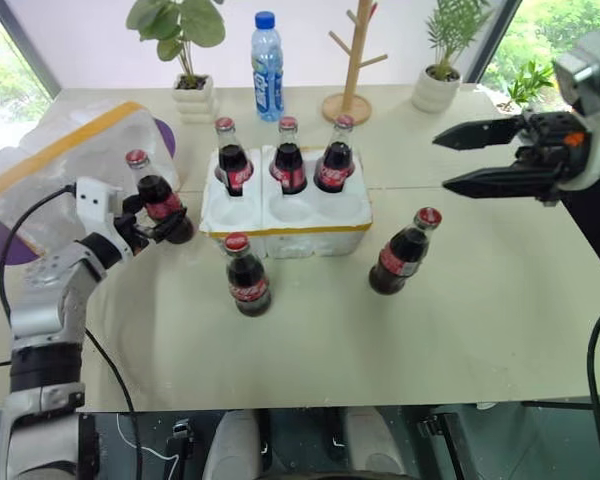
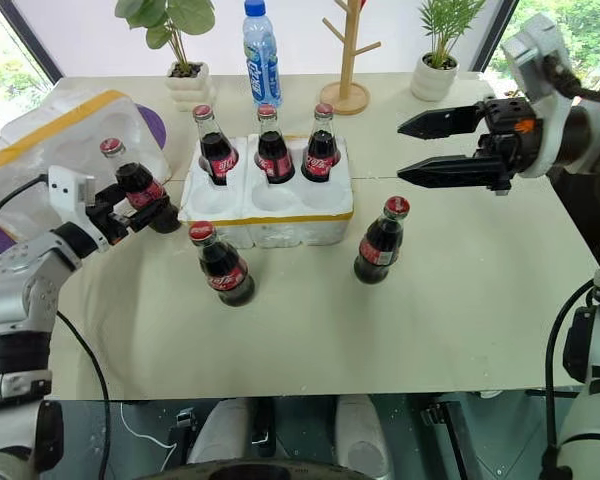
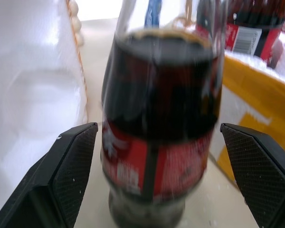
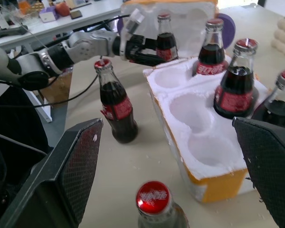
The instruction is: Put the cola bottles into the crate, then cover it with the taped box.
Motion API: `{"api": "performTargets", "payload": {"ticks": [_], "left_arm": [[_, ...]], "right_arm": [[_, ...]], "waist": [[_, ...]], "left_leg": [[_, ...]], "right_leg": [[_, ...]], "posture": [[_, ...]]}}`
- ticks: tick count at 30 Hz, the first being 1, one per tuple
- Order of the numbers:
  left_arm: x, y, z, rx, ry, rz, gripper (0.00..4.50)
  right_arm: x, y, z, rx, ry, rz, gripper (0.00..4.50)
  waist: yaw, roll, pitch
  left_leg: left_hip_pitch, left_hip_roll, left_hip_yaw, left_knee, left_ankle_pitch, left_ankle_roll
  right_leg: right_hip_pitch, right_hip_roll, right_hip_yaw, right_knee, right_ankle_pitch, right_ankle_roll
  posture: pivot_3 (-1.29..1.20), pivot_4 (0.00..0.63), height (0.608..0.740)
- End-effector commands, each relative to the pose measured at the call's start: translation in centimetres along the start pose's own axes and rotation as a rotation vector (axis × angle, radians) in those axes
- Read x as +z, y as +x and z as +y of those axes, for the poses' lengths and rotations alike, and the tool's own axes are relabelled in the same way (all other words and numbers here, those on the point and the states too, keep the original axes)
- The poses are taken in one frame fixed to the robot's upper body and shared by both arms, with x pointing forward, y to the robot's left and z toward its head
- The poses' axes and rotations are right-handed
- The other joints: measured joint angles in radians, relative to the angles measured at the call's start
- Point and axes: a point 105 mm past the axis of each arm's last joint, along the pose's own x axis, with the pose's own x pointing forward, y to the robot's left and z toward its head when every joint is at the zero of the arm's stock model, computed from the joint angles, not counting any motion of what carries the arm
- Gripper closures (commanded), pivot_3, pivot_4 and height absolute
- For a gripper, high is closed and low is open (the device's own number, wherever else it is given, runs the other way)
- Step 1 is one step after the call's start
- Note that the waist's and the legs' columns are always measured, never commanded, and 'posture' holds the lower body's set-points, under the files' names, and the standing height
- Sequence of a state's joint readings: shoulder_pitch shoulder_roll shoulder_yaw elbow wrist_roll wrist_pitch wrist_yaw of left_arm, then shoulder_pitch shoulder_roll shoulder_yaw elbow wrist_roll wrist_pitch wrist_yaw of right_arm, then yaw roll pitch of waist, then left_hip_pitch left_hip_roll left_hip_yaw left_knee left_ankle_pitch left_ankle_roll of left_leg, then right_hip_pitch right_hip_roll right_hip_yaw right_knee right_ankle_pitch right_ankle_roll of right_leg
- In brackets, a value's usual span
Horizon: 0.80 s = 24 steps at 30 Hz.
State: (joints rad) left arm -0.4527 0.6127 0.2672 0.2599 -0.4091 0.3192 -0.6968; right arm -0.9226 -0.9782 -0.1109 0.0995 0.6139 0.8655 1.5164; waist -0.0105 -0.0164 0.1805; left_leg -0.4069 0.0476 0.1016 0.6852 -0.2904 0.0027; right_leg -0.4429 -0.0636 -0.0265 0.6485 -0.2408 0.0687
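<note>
Bottle [image 1: 158, 196] upright at left of frame, beside crate [image 1: 285, 213]; between spread fingers of left gripper [image 1: 152, 222], unclamped | right gripper [image 1: 480, 158] agape, upper right, farther

Six cola bottles hold near-black liquid under red caps and red labels with white lettering. One [image 1: 158, 198] stands between the left gripper's [image 1: 165, 222] black fingers, which have a fine cross-hatched texture. Three [image 1: 288, 157] stand in the white crate [image 1: 285, 214], which has a thin yellow band along its lower edge. Two more [image 1: 245, 275] [image 1: 404, 251] stand on the pale beige table [image 1: 480, 300], one in front of the crate and one to its right. Beside the left gripper, the taped box [image 1: 60, 165] is white with a wide yellow stripe, over a purple mat [image 1: 166, 135]. Beyond the crate stands a clear water bottle [image 1: 267, 66] with blue cap and label.
</note>
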Motion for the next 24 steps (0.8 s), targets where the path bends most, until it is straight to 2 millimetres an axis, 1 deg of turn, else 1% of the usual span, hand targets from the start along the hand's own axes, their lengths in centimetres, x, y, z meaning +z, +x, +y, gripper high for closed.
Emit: {"api": "performTargets", "payload": {"ticks": [1,2,3,5,7,11,14,16,18,21,24], "left_arm": [[0.9,1.0,0.0,-0.011,0.036,-0.036,0.16],[1.0,1.3,0.0,-0.013,0.037,-0.038,0.16],[1.0,1.5,0.0,-0.015,0.04,-0.041,0.39],[1.1,1.7,-0.1,-0.028,0.041,-0.047,1.04],[1.0,1.1,-0.6,-0.09,0.047,-0.017,1.79],[1.7,-0.7,-2.5,-0.259,0.048,0.04,1.79],[3.8,-2.0,-4.0,-0.402,0.042,0.058,1.79],[4.9,-2.4,-4.4,-0.454,0.045,0.072,1.79],[6.4,-2.7,-5.4,-0.551,0.029,0.08,1.79],[8.3,-2.7,-6.6,-0.657,0.025,0.076,1.79],[10.5,-1.5,-7.1,-0.706,0.005,0.02,1.79]], "right_arm": [[1.3,0.1,0.8,0.003,-0.059,-0.038,0.0],[1.3,0.1,0.9,0.003,-0.057,-0.038,0.0],[1.1,0.3,1.0,0.004,-0.056,-0.036,0.0],[1.0,0.5,1.1,0.006,-0.054,-0.032,0.0],[0.8,0.7,1.1,-0.003,-0.062,-0.028,0.0],[0.7,0.8,1.0,-0.022,-0.065,-0.032,0.0],[0.5,0.7,0.7,-0.042,-0.065,-0.034,0.0],[0.4,0.7,0.5,-0.054,-0.065,-0.034,0.0],[0.3,0.7,0.3,-0.065,-0.064,-0.034,0.0],[0.0,0.6,0.3,-0.076,-0.065,-0.031,0.0],[0.0,0.5,0.0,-0.101,-0.065,-0.036,0.0]], "waist": [[0.0,0.0,0.0],[0.0,0.0,0.0],[0.0,0.0,0.0],[0.0,0.0,0.0],[-0.001,0.0,0.0],[-0.005,0.0,0.0],[-0.003,-0.001,0.001],[0.0,-0.003,0.002],[0.002,-0.003,0.002],[0.004,-0.004,0.002],[0.003,-0.004,0.002]], "left_leg": [[0.0,0.0,0.0,0.0,0.0,0.0],[0.0,0.0,0.0,0.0,0.0,0.0],[0.0,0.0,0.0,0.0,0.0,0.0],[0.0,0.0,0.0,0.0,0.0,0.0],[0.0,0.0,0.0,0.0,0.0,0.0],[0.0,0.0,0.0,0.0,0.0,0.0],[-0.001,0.001,0.0,0.0,0.0,0.0],[-0.001,0.001,0.0,0.0,0.0,0.0],[-0.001,0.001,-0.001,0.0,0.0,0.0],[-0.002,0.0,-0.001,0.001,0.0,0.0],[-0.002,-0.001,-0.001,0.001,0.0,0.0]], "right_leg": [[0.0,0.0,0.0,0.0,0.0,0.0],[0.0,0.0,0.0,0.0,0.0,0.0],[0.0,0.0,0.0,0.0,0.0,0.0],[0.0,0.0,0.0,-0.001,0.0,0.0],[0.0,0.0,0.0,-0.001,0.0,0.0],[0.0,0.0,0.0,-0.001,0.0,0.0],[-0.001,0.0,0.0,-0.001,0.0,0.0],[-0.001,0.0,0.0,-0.001,0.0,0.0],[-0.001,0.0,0.0,-0.001,0.0,0.0],[0.0,0.0,0.0,-0.001,0.0,0.0],[0.0,0.001,0.0,-0.001,0.0,0.0]], "posture": [[0.0,0.15,0.74],[0.0,0.15,0.74],[0.0,0.15,0.74],[0.0,0.15,0.74],[0.0,0.15,0.74],[0.0,0.15,0.74],[0.0,0.15,0.74],[0.0,0.15,0.74],[0.0,0.15,0.74],[0.0,0.15,0.74],[0.0,0.15,0.74]]}}
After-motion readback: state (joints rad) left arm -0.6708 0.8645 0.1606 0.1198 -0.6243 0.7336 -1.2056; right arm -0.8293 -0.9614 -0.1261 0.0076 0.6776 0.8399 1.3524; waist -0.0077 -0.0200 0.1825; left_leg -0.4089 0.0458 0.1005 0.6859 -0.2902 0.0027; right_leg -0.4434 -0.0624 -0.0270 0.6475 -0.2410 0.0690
